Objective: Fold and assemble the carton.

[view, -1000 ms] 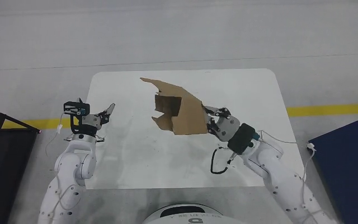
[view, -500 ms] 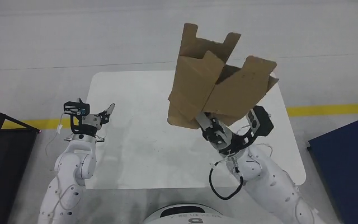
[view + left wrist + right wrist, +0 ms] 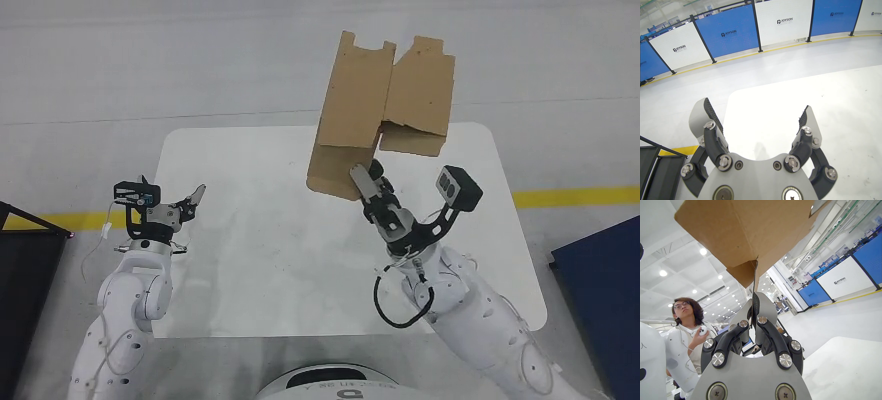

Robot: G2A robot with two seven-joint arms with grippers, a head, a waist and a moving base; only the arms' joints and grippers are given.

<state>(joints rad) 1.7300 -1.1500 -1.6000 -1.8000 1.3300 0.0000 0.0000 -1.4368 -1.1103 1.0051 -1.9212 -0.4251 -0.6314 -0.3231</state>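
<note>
A brown cardboard carton (image 3: 375, 110) is held up in the air above the back right part of the white table (image 3: 250, 260). Its flaps stick out at the far end. My right gripper (image 3: 362, 178) is shut on a thin flap at the carton's near lower edge. In the right wrist view the carton (image 3: 745, 232) rises above the right gripper (image 3: 753, 303), whose fingers pinch a cardboard edge between them. My left gripper (image 3: 192, 196) stands open over the table's left edge; in the left wrist view the left gripper (image 3: 757, 111) holds nothing.
A dark frame (image 3: 25, 250) stands off the table's left side and a blue panel (image 3: 600, 270) off its right. A yellow floor line (image 3: 575, 197) shows on both sides of the table. Blue and white partition panels (image 3: 753, 28) stand far beyond.
My right arm has lifted the carton off the table and swung it up, turning it so the flaps point away. The left arm has not moved.
</note>
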